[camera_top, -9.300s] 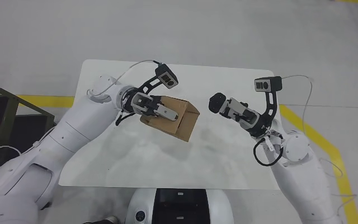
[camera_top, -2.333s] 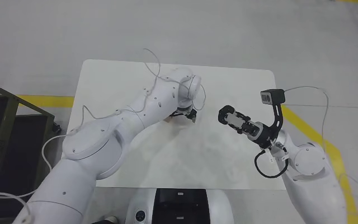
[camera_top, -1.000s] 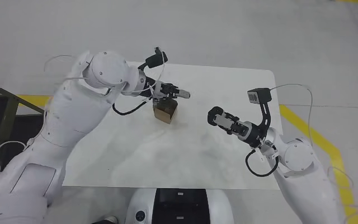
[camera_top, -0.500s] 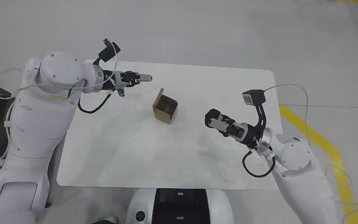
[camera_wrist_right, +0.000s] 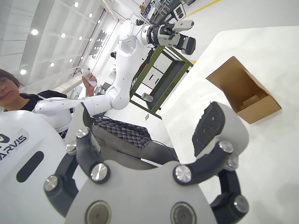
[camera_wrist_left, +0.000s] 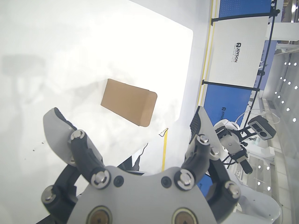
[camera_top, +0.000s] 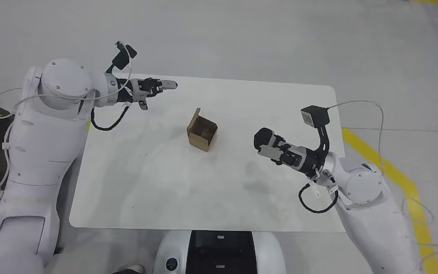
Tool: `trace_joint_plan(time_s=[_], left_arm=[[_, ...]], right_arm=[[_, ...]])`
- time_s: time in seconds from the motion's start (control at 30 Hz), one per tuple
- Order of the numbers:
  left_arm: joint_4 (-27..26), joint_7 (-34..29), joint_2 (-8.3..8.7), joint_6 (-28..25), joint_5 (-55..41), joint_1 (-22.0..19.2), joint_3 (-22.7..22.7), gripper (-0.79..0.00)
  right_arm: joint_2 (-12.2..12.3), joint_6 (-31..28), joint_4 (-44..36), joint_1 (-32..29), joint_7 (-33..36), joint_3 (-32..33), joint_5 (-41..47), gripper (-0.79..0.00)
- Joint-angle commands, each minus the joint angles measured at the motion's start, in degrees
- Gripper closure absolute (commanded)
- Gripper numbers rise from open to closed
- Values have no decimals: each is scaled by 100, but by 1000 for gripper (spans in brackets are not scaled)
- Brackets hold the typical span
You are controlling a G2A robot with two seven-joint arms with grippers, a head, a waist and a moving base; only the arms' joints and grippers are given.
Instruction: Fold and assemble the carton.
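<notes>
The carton (camera_top: 202, 131) stands on my counter (camera_top: 171, 195), near its middle. My left claw (camera_top: 166, 85) hangs over the far left edge, well apart from it; my right claw (camera_top: 263, 141) hangs to the carton's right, closer in.

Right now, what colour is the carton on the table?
The carton is plain brown cardboard, inside and out; the right wrist view shows it best.

Your left gripper (camera_top: 161, 88) is held far out on its own side, jaws spread wide; your right gripper (camera_top: 262, 142) points inward, jaws likewise apart.
</notes>
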Motion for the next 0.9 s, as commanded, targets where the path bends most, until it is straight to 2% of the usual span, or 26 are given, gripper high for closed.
trace_joint_plan(time_s=[0.0,0.17,0.27,0.37,0.5,0.63,0.87], left_arm=[[0,0,0,0,1,0,0,-785],[8,31,-2,-1,-20,26,5,-785],[56,187,-49,-12,-322,144,158,-785],[175,195,-105,-63,-425,66,429,-785],[416,281,-234,-440,-570,-164,932,-785],[632,778,-368,-488,-694,-282,1289,-785],[630,883,-393,-486,-769,-283,1332,-785]], right_arm=[[0,5,-2,1,2,-3,-4,-785],[0,5,-2,1,2,-3,-4,-785],[0,5,-2,1,2,-3,-4,-785],[0,5,-2,1,2,-3,-4,-785],[0,5,-2,1,2,-3,-4,-785],[0,5,-2,1,2,-3,-4,-785],[0,5,-2,1,2,-3,-4,-785]])
